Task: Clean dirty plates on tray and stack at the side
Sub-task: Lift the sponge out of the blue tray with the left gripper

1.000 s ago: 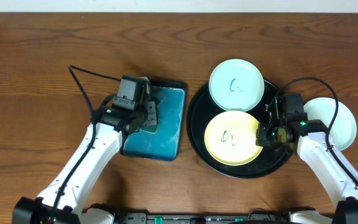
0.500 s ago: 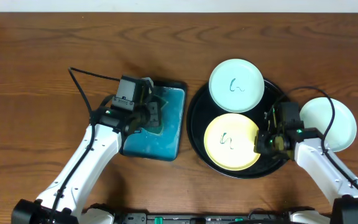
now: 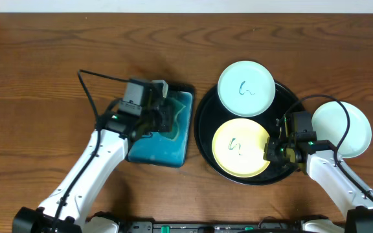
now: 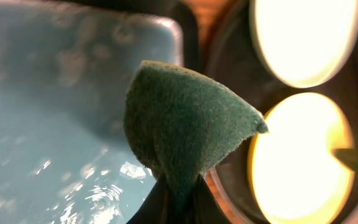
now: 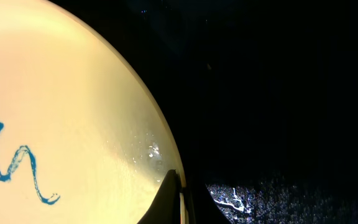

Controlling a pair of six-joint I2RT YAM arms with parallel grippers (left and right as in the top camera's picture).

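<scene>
The black tray (image 3: 206, 123) holds two dirty plates: a mint one (image 3: 246, 88) at the back and a yellow one (image 3: 240, 145) in front, each with a thin blue squiggle. A third mint plate (image 3: 345, 129), with no mark showing, lies on the wood right of the tray. My right gripper (image 3: 272, 150) is shut on the yellow plate's right rim; in the right wrist view the rim (image 5: 166, 155) runs between the closed fingers (image 5: 180, 186). My left gripper (image 3: 164, 116) is shut on a green sponge (image 4: 185, 124) above the teal tray (image 3: 167, 145).
The rectangular teal tray (image 4: 55, 124) looks wet and stands just left of the black tray (image 4: 229, 74). A black cable (image 3: 99, 81) loops off the left arm. Bare wood-grain tabletop (image 3: 44, 97) lies to the left, back and front.
My right gripper has come down slightly at the yellow plate's right rim. My left gripper with the sponge has shifted slightly right over the teal tray.
</scene>
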